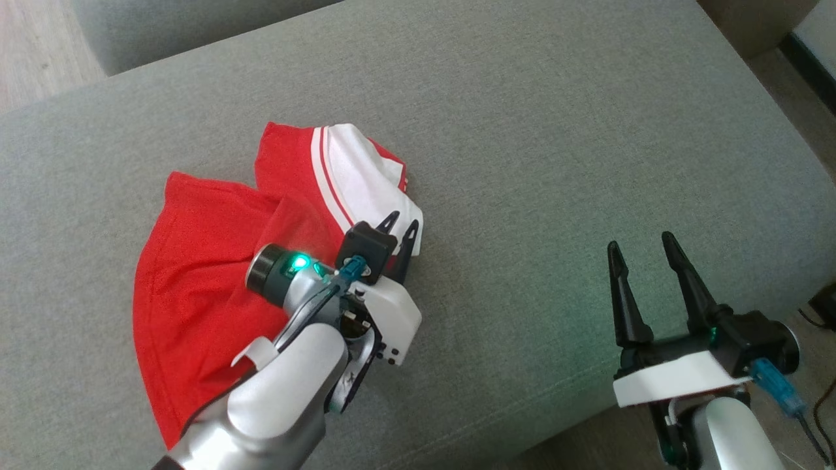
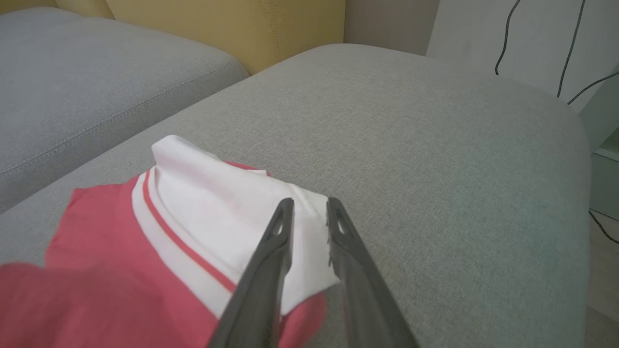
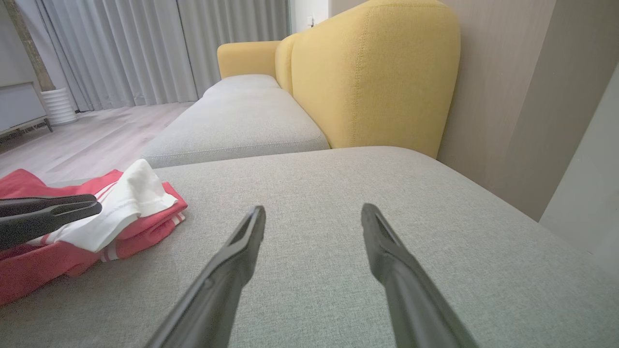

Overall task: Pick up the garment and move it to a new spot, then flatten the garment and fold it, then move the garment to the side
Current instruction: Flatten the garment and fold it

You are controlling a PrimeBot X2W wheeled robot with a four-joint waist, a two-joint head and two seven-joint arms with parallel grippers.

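left gripper (image 1: 402,224) angled over garment (image 1: 196,281) white fold, fingers narrowly parted | right gripper (image 1: 640,241) above cushion (image 1: 522,130), spread wide

Left hand (image 1: 402,222) reaches forward, narrowly parted; right hand (image 1: 640,243) sits back, spread wide.

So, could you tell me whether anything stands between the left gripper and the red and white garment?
Nothing visible does: the left gripper is right at the garment, with its fingertips over the white edge of the cloth. It is not gripping the cloth.
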